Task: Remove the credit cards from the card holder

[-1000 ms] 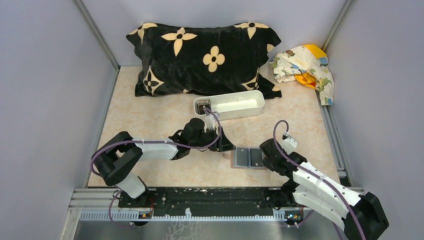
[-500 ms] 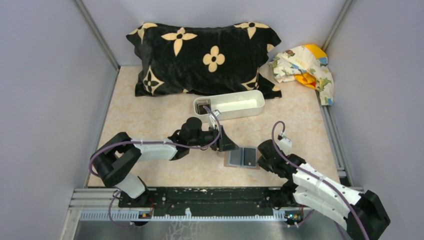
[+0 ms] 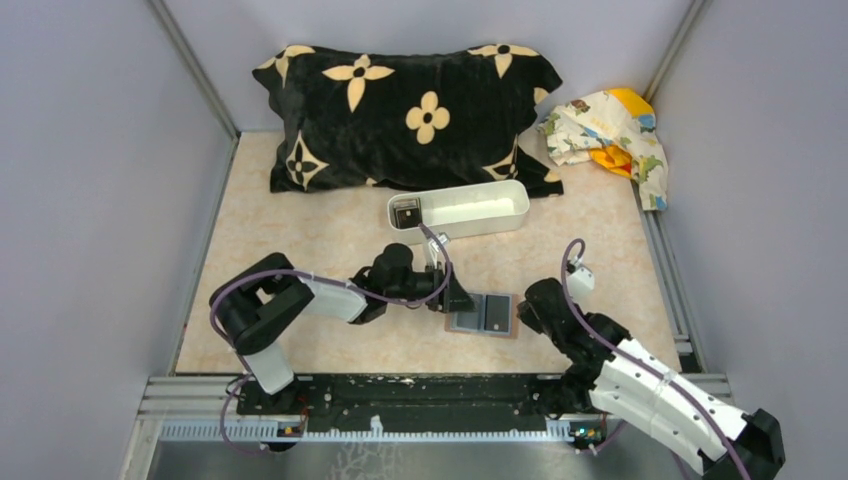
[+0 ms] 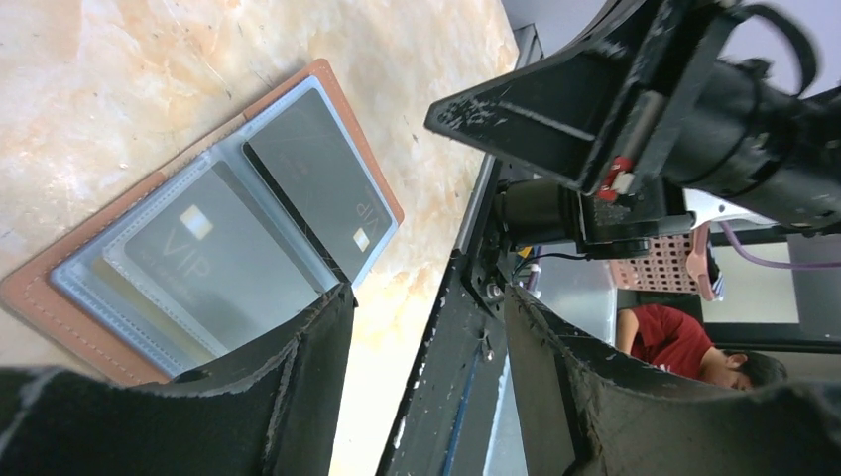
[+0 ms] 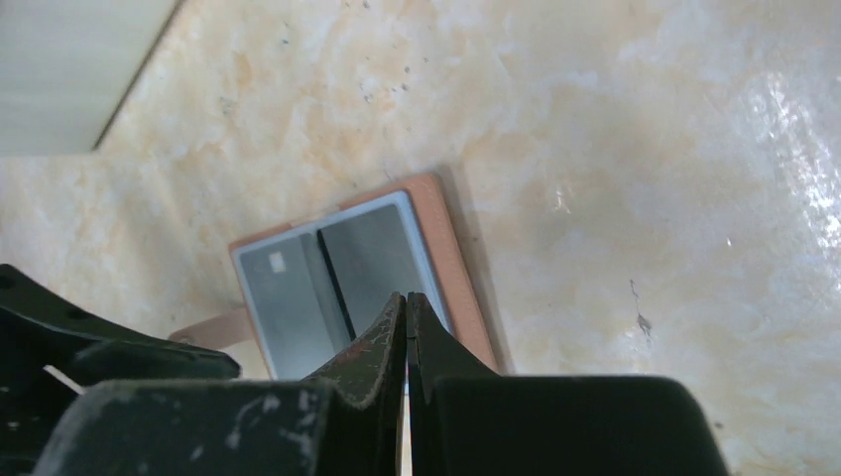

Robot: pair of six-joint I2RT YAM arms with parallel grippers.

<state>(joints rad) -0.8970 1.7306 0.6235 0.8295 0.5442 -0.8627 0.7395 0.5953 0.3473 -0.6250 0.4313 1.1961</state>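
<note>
The card holder [image 3: 481,333] lies open and flat on the table, brown rim around a light blue inside. Two dark grey credit cards [image 3: 466,314] [image 3: 495,313] sit in its slot pockets; the left wrist view shows them [image 4: 213,263] [image 4: 317,183] marked VIP. My left gripper [image 3: 456,296] stands open at the holder's left edge, nothing between its fingers [image 4: 298,397]. My right gripper [image 3: 524,312] is shut and empty, its tips [image 5: 407,302] at the holder's right edge. Whether they touch it I cannot tell.
A long white tray [image 3: 470,212] stands behind the holder with a dark card [image 3: 405,212] in its left end. A black flowered pillow [image 3: 410,115] lies at the back, and a crumpled printed cloth [image 3: 610,130] sits at the back right. The black base rail [image 3: 420,395] runs along the near edge.
The card holder has slid a little to the left, then stayed. My right gripper followed it left and drew back slightly. My left arm's elbow swung right, its gripper staying at the holder.
</note>
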